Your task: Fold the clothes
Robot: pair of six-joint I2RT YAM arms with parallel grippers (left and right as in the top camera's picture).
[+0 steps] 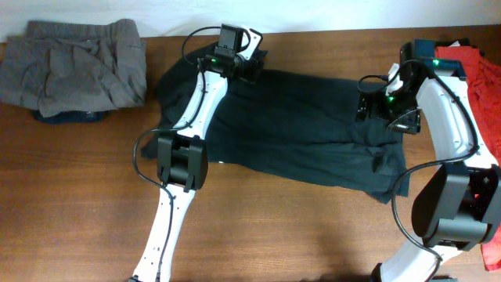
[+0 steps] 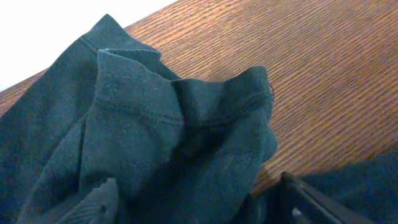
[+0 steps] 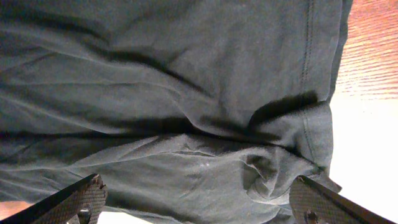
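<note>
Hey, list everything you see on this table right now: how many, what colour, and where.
black T-shirt: one, black, spread across the table's middle
grey garment: one, grey, crumpled, far left corner
dark blue cloth: one, peeking from under the grey garment
red garment: one, red, right edge
table: one, brown wood
arms: two, white and black
left fingers: dark, open, shirt bunched between
right fingers: dark, open, over the shirt
</note>
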